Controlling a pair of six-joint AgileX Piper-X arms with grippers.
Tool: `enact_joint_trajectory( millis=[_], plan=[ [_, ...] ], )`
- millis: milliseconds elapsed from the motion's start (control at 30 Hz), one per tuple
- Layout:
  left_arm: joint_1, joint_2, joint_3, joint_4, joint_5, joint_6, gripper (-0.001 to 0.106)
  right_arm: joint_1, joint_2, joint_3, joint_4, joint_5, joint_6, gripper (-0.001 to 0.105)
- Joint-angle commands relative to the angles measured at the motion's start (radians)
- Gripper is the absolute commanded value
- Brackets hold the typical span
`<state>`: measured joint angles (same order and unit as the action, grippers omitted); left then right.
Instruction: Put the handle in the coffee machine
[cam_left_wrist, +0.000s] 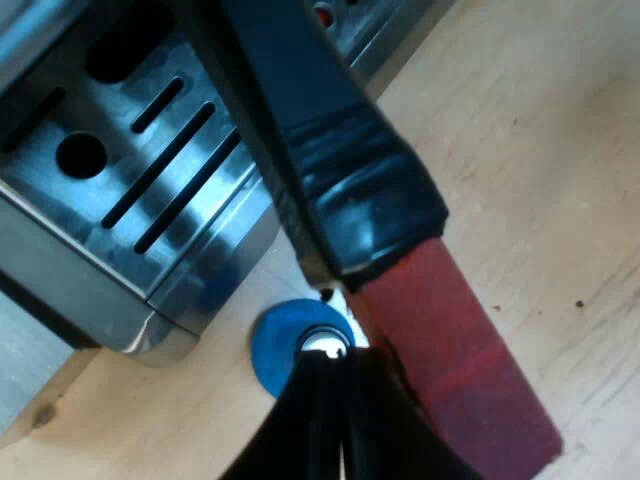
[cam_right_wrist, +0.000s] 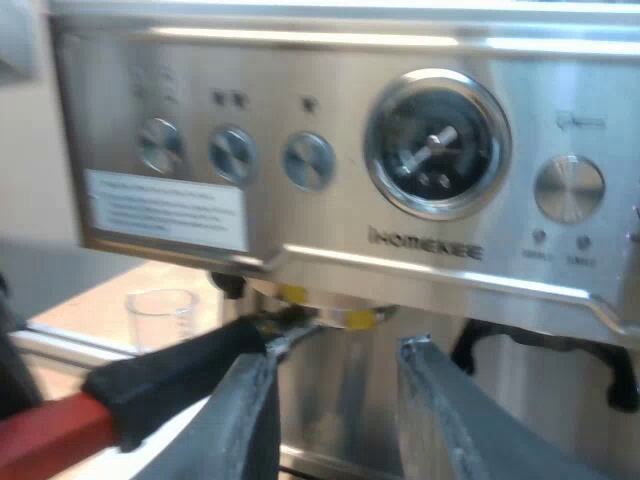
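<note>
The brand name on the espresso machine (cam_right_wrist: 330, 150) sits under the round pressure gauge (cam_right_wrist: 437, 143) and reads something like "HOMENEE", though the letters are too soft to be sure. A white label (cam_right_wrist: 165, 208) under the three round buttons (cam_right_wrist: 232, 152) carries lines of print too small to read, and there are small marks under the steel knob (cam_right_wrist: 568, 188) that I cannot read either.

In the left wrist view the surface is a pale wooden table (cam_left_wrist: 530, 150). The machine's slotted steel drip tray (cam_left_wrist: 150, 170) stands on it. A blue tamper (cam_left_wrist: 280, 345) rests on the wood just beside the tray's corner. A grey wall (cam_right_wrist: 25, 150) shows beside the machine, and a clear measuring glass (cam_right_wrist: 160, 312) stands near the front.

The metal holder (cam_right_wrist: 300, 322) meets the underside of the machine's front at the yellow marks. Its handle (cam_right_wrist: 180, 375) is dark and glossy and slopes away and down to a red end (cam_right_wrist: 45, 428).

The right gripper (cam_right_wrist: 335, 400) hangs before the machine with its fingers (cam_right_wrist: 250, 420) spread and nothing between them. One finger is just beside the handle.

The left gripper (cam_left_wrist: 335, 365) is over the tamper, beside the red end. Its fingers (cam_left_wrist: 300, 430) are pressed together with only a thin slit between.
</note>
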<state>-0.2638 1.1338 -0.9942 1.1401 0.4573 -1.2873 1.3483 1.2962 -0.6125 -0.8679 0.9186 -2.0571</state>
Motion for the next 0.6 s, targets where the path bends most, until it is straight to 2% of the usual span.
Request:
enact_joint_trajectory(
  millis=[33, 200, 300, 367, 500, 600],
  plan=[
    [-0.072, -0.006, 0.002, 0.010, 0.117, -0.054, 0.001, 0.034, -0.068, 0.001, 0.048, 0.008, -0.010, 0.032],
    [-0.124, -0.006, 0.002, 0.003, 0.115, -0.090, 0.001, 0.068, -0.158, 0.001, 0.145, 0.005, -0.006, 0.030],
    [-0.154, -0.006, 0.002, 0.000, 0.088, -0.110, 0.001, 0.078, -0.222, 0.001, 0.211, 0.005, -0.003, 0.028],
    [-0.174, -0.006, 0.002, 0.000, 0.085, -0.130, 0.001, 0.077, -0.272, 0.001, 0.267, 0.005, 0.040, 0.028],
    [-0.209, -0.006, 0.002, 0.000, 0.083, -0.130, 0.001, 0.077, -0.352, 0.001, 0.380, 0.005, 0.083, 0.028],
    [-0.244, -0.006, 0.002, -0.002, 0.045, -0.139, 0.001, 0.077, -0.418, -0.003, 0.516, -0.004, 0.135, 0.028]
  ],
)
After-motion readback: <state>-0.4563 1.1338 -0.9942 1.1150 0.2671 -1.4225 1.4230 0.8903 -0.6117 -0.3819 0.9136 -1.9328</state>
